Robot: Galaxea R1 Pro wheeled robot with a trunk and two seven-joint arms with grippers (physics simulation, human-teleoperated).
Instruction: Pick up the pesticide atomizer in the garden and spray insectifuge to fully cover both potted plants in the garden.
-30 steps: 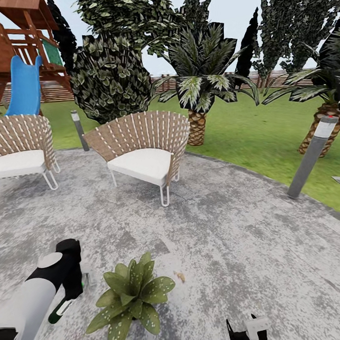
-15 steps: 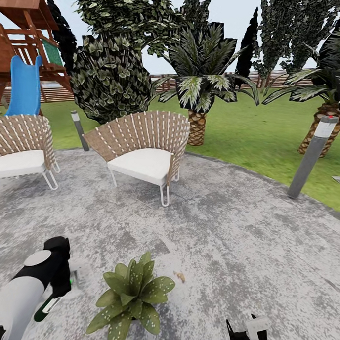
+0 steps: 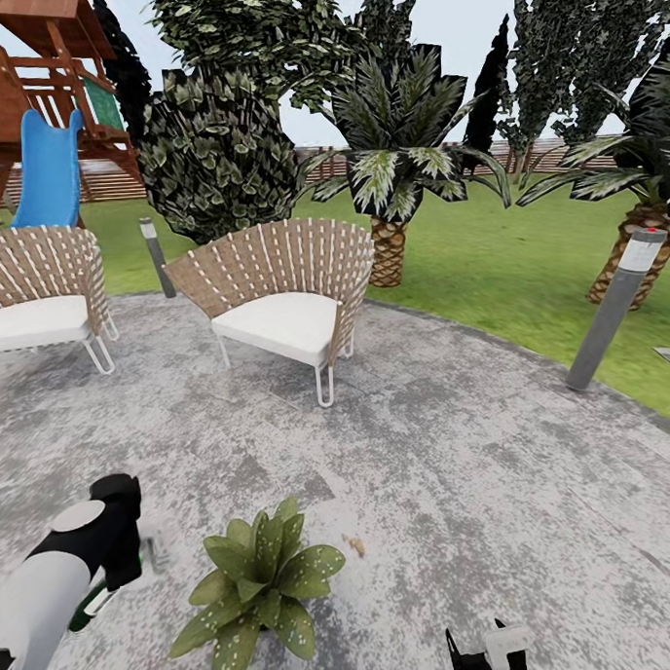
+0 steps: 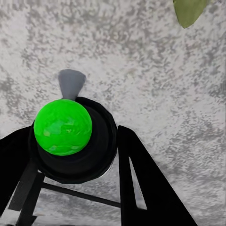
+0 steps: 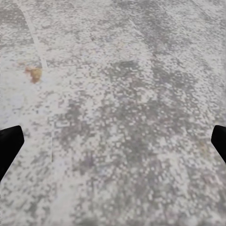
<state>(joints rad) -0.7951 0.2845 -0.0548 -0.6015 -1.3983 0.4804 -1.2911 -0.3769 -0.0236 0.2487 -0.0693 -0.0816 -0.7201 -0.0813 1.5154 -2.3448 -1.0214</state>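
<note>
While the round patio (image 3: 458, 466) offers open paving toward the lawn edge, two chairs (image 3: 285, 298) stand at its far side. Left gripper (image 3: 120, 554) pinches the pesticide atomizer (image 3: 91, 604) just beside the potted plant (image 3: 258, 582), bottle tilted, long axis slanting down toward the robot. Left wrist view shows its green cap (image 4: 63, 126) end-on between the fingers (image 4: 146, 183). Right gripper (image 5: 113, 146) has its jaws spread wide over bare paving.
</note>
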